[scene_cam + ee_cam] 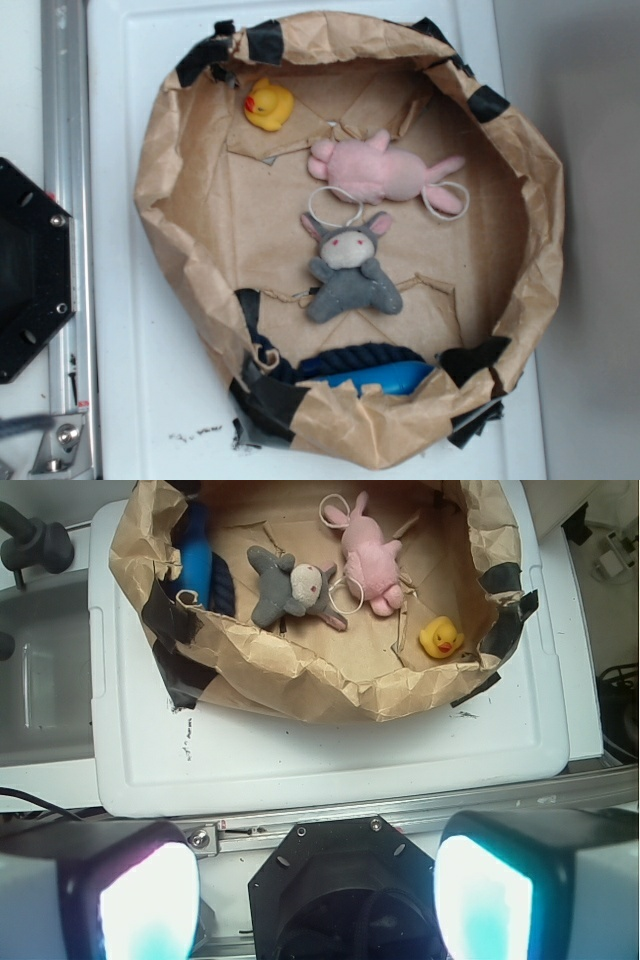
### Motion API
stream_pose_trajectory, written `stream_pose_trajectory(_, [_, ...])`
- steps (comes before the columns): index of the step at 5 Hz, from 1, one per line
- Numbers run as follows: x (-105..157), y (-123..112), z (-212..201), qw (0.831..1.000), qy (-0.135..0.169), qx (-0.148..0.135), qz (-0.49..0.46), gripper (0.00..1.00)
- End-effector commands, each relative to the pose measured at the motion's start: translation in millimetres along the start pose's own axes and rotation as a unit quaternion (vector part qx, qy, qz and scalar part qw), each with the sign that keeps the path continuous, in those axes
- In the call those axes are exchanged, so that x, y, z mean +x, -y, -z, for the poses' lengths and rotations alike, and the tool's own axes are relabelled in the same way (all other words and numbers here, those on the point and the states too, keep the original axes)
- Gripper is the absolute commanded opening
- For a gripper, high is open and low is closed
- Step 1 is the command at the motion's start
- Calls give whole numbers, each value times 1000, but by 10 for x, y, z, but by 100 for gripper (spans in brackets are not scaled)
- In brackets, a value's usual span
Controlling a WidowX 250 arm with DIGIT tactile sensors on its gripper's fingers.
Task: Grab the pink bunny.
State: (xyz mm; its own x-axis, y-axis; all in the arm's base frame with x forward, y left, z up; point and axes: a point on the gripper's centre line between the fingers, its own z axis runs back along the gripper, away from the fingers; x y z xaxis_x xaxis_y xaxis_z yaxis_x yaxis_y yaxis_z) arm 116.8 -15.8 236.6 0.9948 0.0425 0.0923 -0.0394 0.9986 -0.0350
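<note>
No brand, label or writing can be read on anything here.

Nearest in the wrist view, the gripper [315, 890] shows as 2 blurred fingers [135, 895] with pale glowing pads, set wide apart at the bottom corners of the picture, with nothing between them. Just beyond them sits 1 black hexagonal mount [350, 875] on a metal rail [420, 810], which in the exterior view runs down the left side.

Past the rail lies 1 white plastic tray [300, 760], and on it stands 1 brown paper basket [160, 160], its crumpled rim rolled down and patched with black tape [265, 40]. The gripper is well apart from the basket.

Inside the basket are 4 things. There are 2 plush toys: 1 grey bunny [350, 270] with a cream face and pink-lined ears, lying face up near the middle, and 1 pink bunny [385, 170] on its side just beside it. A white cord loop [335, 205] lies between the 2 toys, touching the grey bunny's ears, and a second loop [445, 200] lies by the pink bunny's long ears. 1 yellow rubber duck [270, 103] sits near the basket wall, apart from both bunnies. 1 blue object [375, 375] with dark blue rope [350, 355] over it lies against the opposite wall, partly hidden by the rim.
</note>
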Motion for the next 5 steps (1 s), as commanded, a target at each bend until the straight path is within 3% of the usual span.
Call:
stream_pose_trajectory(1, [0,0,0,1000,0,0,0,100])
stream_pose_trajectory(2, [461,-151,502,996,77,44,7,100])
stream_pose_trajectory(3, [820,-225,839,995,94,29,-20,100])
stream_pose_trajectory(4, [1076,-282,1122,995,85,41,-9,100])
stream_pose_trajectory(5, [1262,-419,1410,997,59,53,-20,100])
